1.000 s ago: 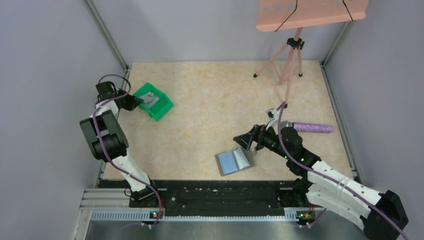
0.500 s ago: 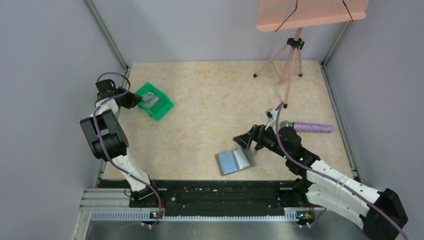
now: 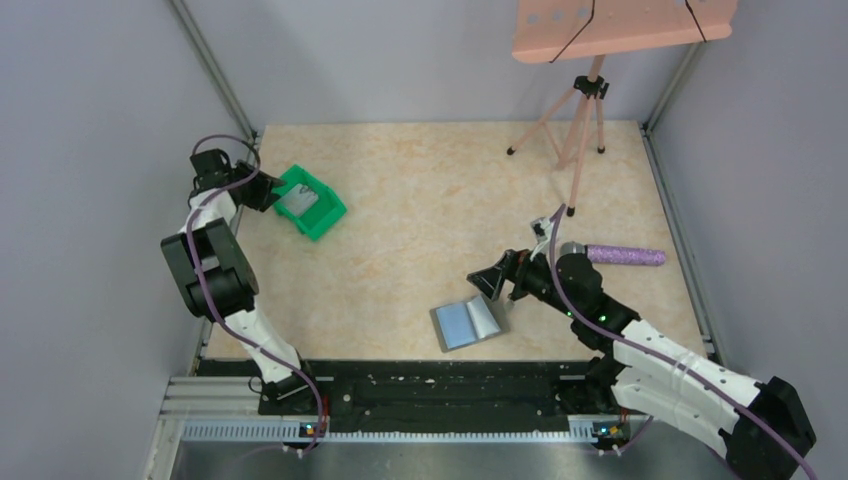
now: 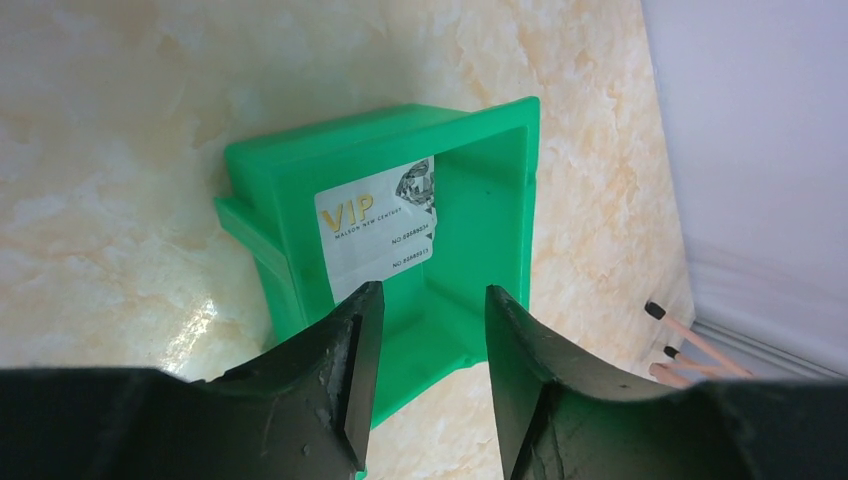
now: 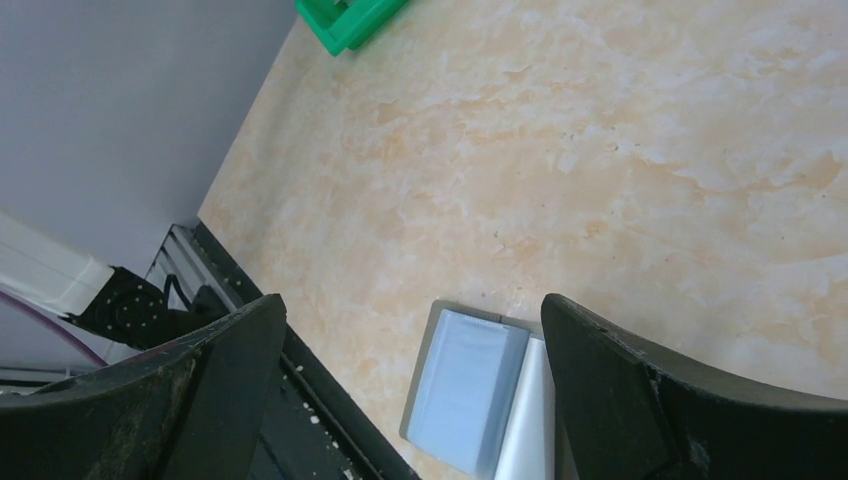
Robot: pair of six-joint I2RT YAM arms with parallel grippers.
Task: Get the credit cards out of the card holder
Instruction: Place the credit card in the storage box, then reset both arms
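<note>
The grey card holder [image 3: 467, 322] lies open near the table's front edge, blue-grey inside; it also shows in the right wrist view [image 5: 470, 393]. My right gripper [image 3: 498, 282] hovers just above and right of it, open and empty. A white VIP credit card [image 4: 378, 229] lies in the green bin [image 4: 300, 200] at the far left, seen from above too [image 3: 299, 203]. My left gripper [image 4: 425, 345] is over the bin's near side, jaws apart with nothing between them, clear of the card. It shows at the bin's left edge in the top view [image 3: 268, 192].
A purple cylinder [image 3: 625, 256] lies right of the right arm. A pink tripod [image 3: 577, 120] stands at the back right under a pink board [image 3: 620, 25]. Grey walls enclose the table on three sides; a black rail [image 3: 440, 385] runs along the front.
My left gripper has opened and let go of the card, which now lies in the green bin, and it has moved slightly up and toward the back. The right arm has not moved.
</note>
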